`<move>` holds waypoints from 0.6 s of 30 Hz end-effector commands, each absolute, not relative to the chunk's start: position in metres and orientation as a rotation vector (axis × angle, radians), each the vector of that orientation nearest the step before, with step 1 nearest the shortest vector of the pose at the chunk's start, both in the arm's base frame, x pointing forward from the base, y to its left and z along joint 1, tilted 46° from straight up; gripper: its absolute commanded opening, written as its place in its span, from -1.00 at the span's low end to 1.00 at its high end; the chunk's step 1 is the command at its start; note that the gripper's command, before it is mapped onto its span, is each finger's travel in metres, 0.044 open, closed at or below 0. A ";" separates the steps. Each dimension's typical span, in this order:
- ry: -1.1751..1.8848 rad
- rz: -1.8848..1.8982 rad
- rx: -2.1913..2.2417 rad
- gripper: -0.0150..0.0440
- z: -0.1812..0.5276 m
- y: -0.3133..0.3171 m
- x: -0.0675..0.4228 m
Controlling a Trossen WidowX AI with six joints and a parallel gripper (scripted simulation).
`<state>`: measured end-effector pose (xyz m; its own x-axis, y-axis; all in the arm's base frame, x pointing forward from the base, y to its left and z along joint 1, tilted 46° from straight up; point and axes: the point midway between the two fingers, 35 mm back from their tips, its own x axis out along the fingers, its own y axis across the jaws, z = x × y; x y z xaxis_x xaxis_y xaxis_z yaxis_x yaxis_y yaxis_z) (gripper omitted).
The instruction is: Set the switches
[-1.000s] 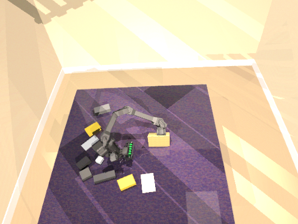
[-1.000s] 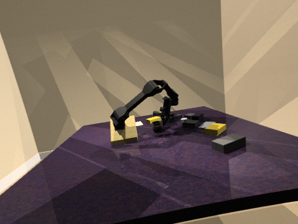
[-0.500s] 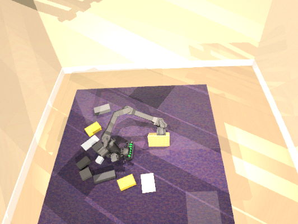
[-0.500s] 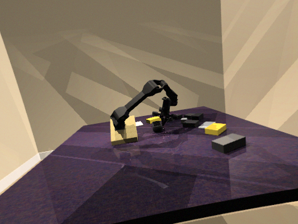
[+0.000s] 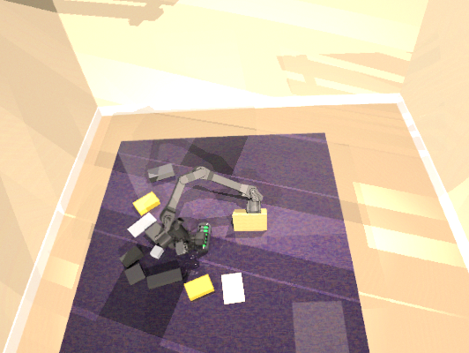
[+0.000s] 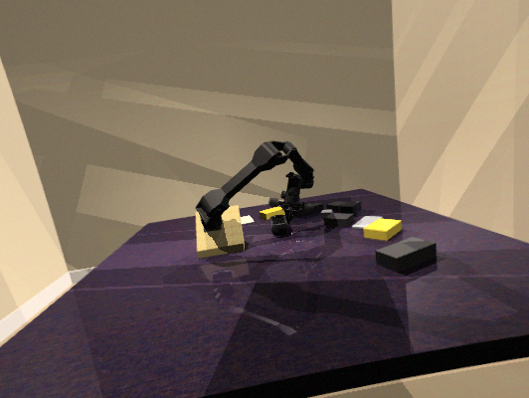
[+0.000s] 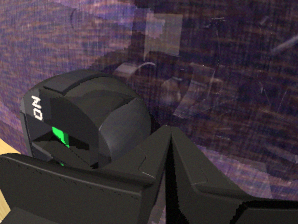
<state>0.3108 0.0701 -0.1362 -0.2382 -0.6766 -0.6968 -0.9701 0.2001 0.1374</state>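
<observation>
The dark grey controller unit (image 5: 207, 236) (image 6: 280, 228) (image 7: 87, 119) lies on the purple mat (image 5: 273, 185), left of the arm's yellow base block (image 5: 249, 220). Green rocker ends (image 5: 203, 239) show along its top in the top view. In the wrist view I see one rounded end with an "ON" mark and one green switch end (image 7: 60, 136). The unit looks tipped up on one edge; I cannot tell how far. Its underside label is hidden. My gripper (image 5: 187, 245) (image 6: 287, 215) (image 7: 169, 133) is shut with nothing between the fingers. Its tips are low, right beside the unit.
Loose blocks crowd the gripper's left: a white block (image 5: 142, 224), a yellow block (image 5: 146, 203), a grey box (image 5: 160, 172), dark blocks (image 5: 131, 256) (image 5: 164, 278) and a small white cube (image 5: 156, 251). A yellow block (image 5: 199, 287) and a white block (image 5: 233, 288) lie in front.
</observation>
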 end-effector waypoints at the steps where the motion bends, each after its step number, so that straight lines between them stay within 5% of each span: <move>1: 1.995 0.784 -1.523 -0.49 -0.137 0.069 0.307; 18: 1.995 0.785 -1.523 -0.49 -0.140 0.071 0.292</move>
<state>0.3007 0.0736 -0.1383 -0.2268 -0.6740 -0.7031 -0.9725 0.1961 0.1257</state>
